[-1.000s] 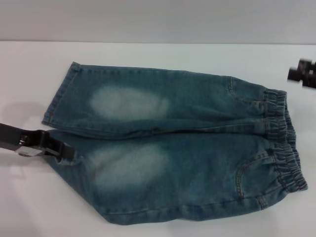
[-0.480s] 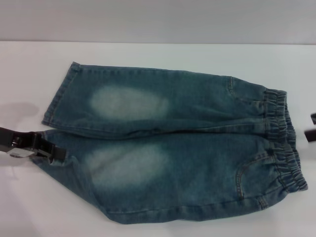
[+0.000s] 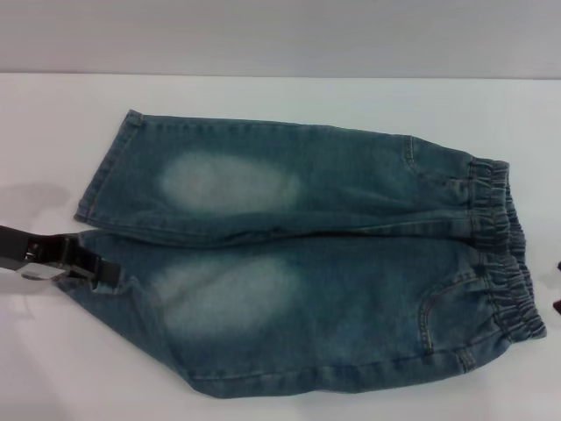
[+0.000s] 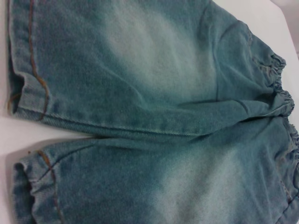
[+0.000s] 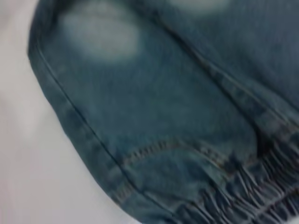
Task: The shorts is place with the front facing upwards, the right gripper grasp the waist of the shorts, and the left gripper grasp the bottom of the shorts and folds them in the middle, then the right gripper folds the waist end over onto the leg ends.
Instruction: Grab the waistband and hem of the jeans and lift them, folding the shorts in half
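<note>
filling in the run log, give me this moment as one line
shorts: flat, unfolded, waist on robot's right | left end effector: at near leg hem | right end effector: barely in view beside waistband | fold: not started

Denim shorts (image 3: 307, 263) lay flat mid-frame on white table (image 3: 263, 96), left gripper (image 3: 98, 274) touched lower-left hem, waistband at right.

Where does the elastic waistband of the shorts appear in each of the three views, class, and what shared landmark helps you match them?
Head view: the waistband runs down the right end of the shorts.
Left wrist view: the waistband lies at the right edge.
Right wrist view: the waistband fills the lower right corner.
Shared landmark: the curved pocket seam beside the waistband, also seen in the head view.
</note>
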